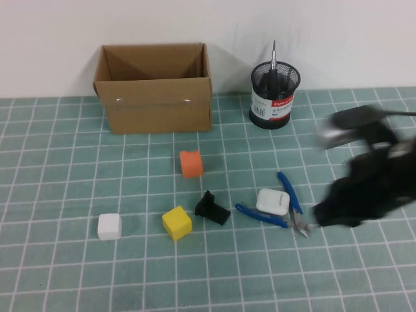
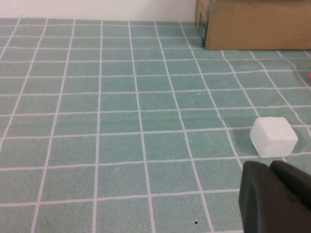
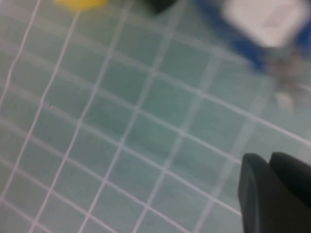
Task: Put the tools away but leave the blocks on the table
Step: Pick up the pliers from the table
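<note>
At the right of the table point(image 1: 65, 273), the right gripper point(image 1: 320, 216) hovers low just beside the metal tip of the blue-handled pliers point(image 1: 276, 209); its fingers are closed on nothing. The pliers lie spread around the white earbud case point(image 1: 273, 201). The screwdriver point(image 1: 273, 65) stands upright in the black mesh cup point(image 1: 274, 97), far right. Orange block point(image 1: 191, 164), yellow block point(image 1: 177, 223) and white block point(image 1: 109, 226) rest apart on the table. The left gripper point(image 2: 277, 199) sits near the white block, closed and empty
</note>
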You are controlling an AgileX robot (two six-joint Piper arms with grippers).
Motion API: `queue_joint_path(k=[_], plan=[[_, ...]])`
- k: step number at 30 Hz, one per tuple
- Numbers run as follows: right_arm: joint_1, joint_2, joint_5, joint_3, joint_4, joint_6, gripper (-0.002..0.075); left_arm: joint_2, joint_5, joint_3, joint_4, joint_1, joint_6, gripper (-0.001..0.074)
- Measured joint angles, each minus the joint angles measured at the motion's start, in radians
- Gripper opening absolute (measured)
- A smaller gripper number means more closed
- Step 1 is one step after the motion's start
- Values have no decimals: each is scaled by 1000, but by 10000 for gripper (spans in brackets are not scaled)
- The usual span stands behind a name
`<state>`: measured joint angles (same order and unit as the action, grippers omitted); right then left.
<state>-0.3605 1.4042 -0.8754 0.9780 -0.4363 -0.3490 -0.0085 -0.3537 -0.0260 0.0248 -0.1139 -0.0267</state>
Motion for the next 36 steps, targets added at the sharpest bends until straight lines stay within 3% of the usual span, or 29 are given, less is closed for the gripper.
queue_joint_path(k=[5, 9, 14, 17, 36], plan=[[-172, 194, 3, 119, 86, -3, -1, 0, 0, 0, 0, 0, 0, 1], [-238, 327, 3, 225, 137, -19, 60, 0, 0, 0, 0, 0, 0, 1], [-245, 467, 6, 340, 164, -36, 202, 0, 0, 0, 0, 0, 0, 1], [-245, 534, 6, 386, 175, -38, 240, 0, 0, 0, 0, 0, 0, 1], [-192, 622, -15, 482, 265, -40, 256, 0, -2, 0, 0, 0, 0, 1]])
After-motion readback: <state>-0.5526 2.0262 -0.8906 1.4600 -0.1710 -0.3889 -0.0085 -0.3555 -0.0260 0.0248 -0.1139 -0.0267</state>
